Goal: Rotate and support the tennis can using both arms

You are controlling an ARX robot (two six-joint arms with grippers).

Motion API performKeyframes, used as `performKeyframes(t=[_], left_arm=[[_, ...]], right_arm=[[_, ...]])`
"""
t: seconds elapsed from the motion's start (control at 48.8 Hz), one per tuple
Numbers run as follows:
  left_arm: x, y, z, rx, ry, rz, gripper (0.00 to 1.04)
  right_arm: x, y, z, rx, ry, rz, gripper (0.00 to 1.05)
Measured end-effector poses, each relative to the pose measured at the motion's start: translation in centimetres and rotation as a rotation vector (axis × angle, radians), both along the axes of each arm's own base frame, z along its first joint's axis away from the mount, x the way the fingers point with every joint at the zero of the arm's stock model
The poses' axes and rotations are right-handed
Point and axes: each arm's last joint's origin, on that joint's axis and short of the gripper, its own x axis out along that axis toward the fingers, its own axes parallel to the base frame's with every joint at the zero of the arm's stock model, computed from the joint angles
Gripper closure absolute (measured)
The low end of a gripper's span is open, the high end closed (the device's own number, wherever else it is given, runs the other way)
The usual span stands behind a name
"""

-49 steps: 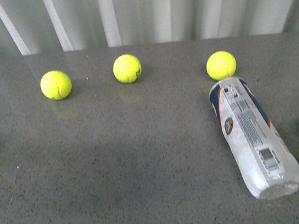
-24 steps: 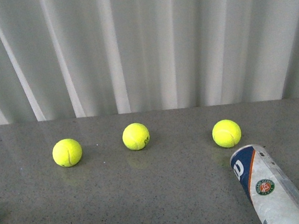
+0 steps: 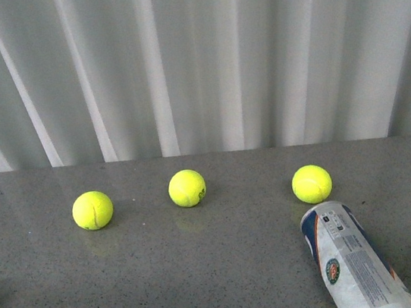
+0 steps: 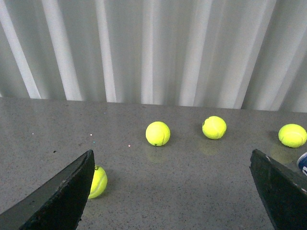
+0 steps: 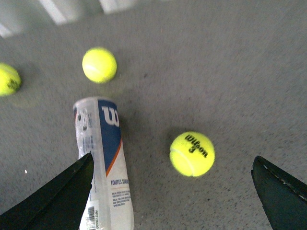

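Can lies on its side on the table, right of centre in the front view. Its far end is toward the wall and its near end is cut off by the frame. The label faces up, with the logo and small print readable. Lying flat like this, I judge it will roll freely if pushed from one side only, which is why it needs both arms.

Right end effector is spread wide, with nothing between the fingers except table, one loose ball and part of the can. In the right wrist view the can passes just beside one finger, which overlaps its edge. I cannot tell if they touch. The can is off to one side of the opening, not centred in it.

Left end effector is also wide open and holds nothing. It looks across the table toward the wall. Only a sliver of the can shows at the edge of that view, so this arm is well apart from the work.

Obstacles and room:
- End ball sits just beyond the can's far end, near it. Pushing the can along its length would bump it.
- Side ball rests near the can on the right, with a gap of bare table between them.
- Two more balls are in a row to the left, well apart from the can.
- The widest clear room is on the can's left. I judge that the easier way in for the left arm.

Neither arm shows in the front view.
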Motion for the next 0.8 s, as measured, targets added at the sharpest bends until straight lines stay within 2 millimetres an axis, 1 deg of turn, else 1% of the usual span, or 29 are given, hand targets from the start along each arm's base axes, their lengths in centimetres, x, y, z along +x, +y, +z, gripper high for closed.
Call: performKeyframes(t=[0.021,0.082,0.123,0.205,0.328,0.431,0.615,0.677,0.8], left_arm=[[0.0,0.0,0.0,0.000,0.000,0.000,0.07],[0.0,0.0,0.0,0.000,0.000,0.000,0.07],[0.0,0.0,0.0,0.000,0.000,0.000,0.07],[0.0,0.0,0.0,0.000,0.000,0.000,0.07],[0.0,0.0,0.0,0.000,0.000,0.000,0.07],[0.0,0.0,0.0,0.000,0.000,0.000,0.07],[0.0,0.0,0.0,0.000,0.000,0.000,0.07],[0.0,0.0,0.0,0.000,0.000,0.000,0.07],[0.0,0.0,0.0,0.000,0.000,0.000,0.07]], right_arm=[[1.3,0.4,-0.5,0.000,0.051,0.020,0.07],[4.1,1.3,-1.8,0.011,0.148,0.078,0.07],[5.7,2.1,-2.7,0.012,0.193,0.114,0.07],[7.9,3.6,-4.2,0.031,0.253,0.202,0.07],[9.4,5.2,-5.5,0.052,0.308,0.273,0.07],[10.3,6.2,-6.6,0.062,0.346,0.298,0.07],[11.4,7.3,-8.3,0.084,0.396,0.291,0.07],[11.9,7.6,-9.2,0.098,0.421,0.280,0.07],[12.5,7.9,-10.4,0.117,0.455,0.264,0.07]])
